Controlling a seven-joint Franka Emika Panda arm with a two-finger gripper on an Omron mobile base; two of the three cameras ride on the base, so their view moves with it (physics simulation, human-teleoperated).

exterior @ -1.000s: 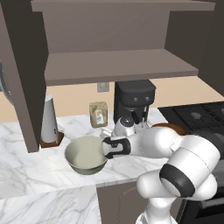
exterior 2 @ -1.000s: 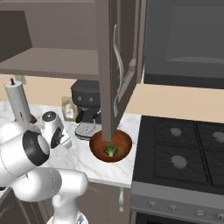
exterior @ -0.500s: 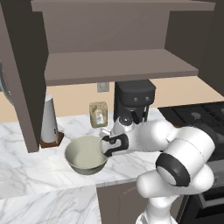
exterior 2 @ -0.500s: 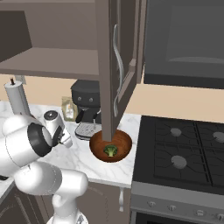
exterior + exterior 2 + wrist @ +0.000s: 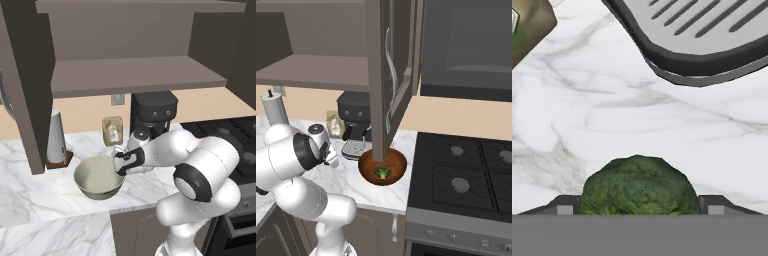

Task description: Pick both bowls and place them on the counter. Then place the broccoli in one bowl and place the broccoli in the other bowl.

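From the left base view, my gripper (image 5: pixel 120 161) sits low beside the grey-cream bowl (image 5: pixel 98 177) on the counter (image 5: pixel 35 200). The right base view shows the red-brown bowl (image 5: pixel 382 167) already filled. In the hand view, broccoli (image 5: pixel 638 187) sits between wide jaws; I should close squarely before lifting.

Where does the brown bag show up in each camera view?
Left base view: brown bag at the counter's back, left of the coffee machine.
Right base view: left of centre, again beside the machine.
Hand view: top left corner.
Shared landmark: the coffee machine.
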